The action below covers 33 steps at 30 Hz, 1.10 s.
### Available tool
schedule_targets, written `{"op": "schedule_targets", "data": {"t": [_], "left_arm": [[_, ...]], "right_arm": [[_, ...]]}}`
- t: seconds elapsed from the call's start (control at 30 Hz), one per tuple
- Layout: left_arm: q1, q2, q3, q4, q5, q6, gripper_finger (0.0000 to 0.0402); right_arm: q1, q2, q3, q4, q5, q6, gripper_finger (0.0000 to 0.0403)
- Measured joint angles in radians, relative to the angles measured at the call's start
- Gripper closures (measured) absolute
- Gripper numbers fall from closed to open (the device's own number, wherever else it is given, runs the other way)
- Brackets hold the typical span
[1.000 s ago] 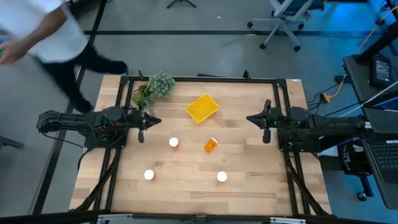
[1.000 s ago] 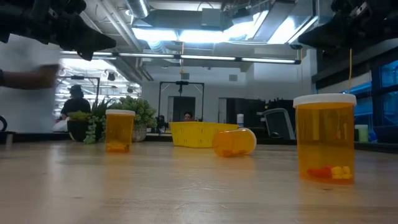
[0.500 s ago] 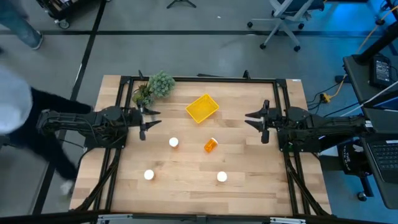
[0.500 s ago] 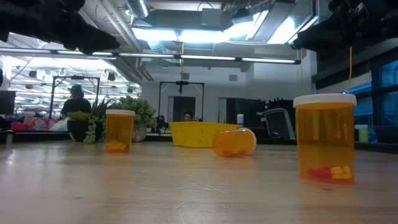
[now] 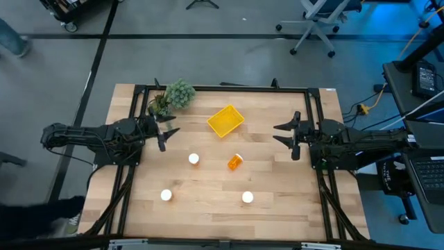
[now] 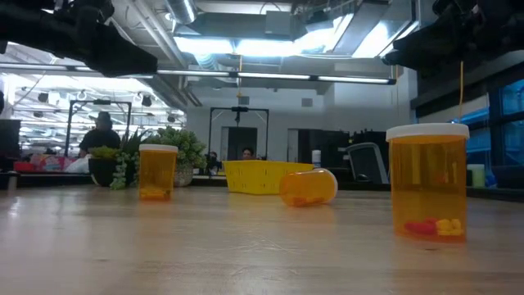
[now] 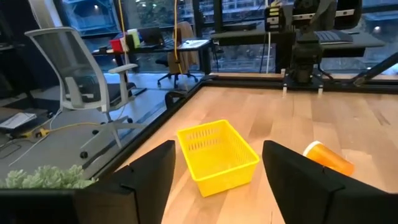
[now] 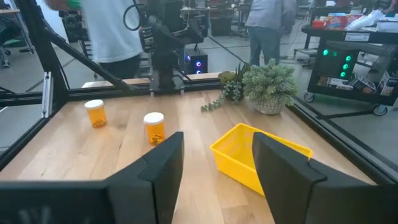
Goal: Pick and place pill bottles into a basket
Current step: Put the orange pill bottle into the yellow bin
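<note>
Three pill bottles stand upright on their bases on the wooden table, showing white caps (image 5: 193,159), (image 5: 166,196), (image 5: 247,197). Another pill bottle (image 5: 236,162) lies on its side near the middle. The yellow basket (image 5: 225,120) sits on the table toward the far edge, with nothing in it. My left gripper (image 5: 166,137) hovers open at the table's left, pointing level toward the basket (image 7: 217,155). My right gripper (image 5: 279,133) hovers open at the table's right, facing the basket (image 8: 261,155). Neither touches anything.
A green leafy plant (image 5: 173,96) stands at the far left corner, close behind my left gripper. A black metal frame (image 5: 229,87) borders the table. Bare wood lies between the bottles and the near edge. People move in the room beyond the table.
Both grippers have opened from shut while staying in place. My left gripper has also swung slightly toward the far edge. The person beside the table's left side has moved toward the near left corner. The bottles and basket have not moved.
</note>
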Motion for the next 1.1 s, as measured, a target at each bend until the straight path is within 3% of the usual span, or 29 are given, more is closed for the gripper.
{"op": "schedule_targets", "data": {"t": [0.27,0.53,0.83,1.1], "left_arm": [[0.000,0.000,0.000,-0.006,0.001,0.017,0.0141],[-0.010,0.019,0.000,-0.012,0.185,-0.079,0.0146],[-0.028,0.180,0.089,-0.122,0.176,-0.118,0.0146],[-0.029,0.292,0.179,-0.195,0.290,-0.082,0.0146]], "right_arm": [[0.000,0.000,0.000,0.000,0.000,-0.021,0.0205],[0.000,0.000,0.000,0.001,0.000,0.032,0.0205],[0.000,0.013,-0.001,0.020,0.000,0.089,0.0205],[0.000,0.101,0.071,-0.013,0.000,0.085,0.0205]]}}
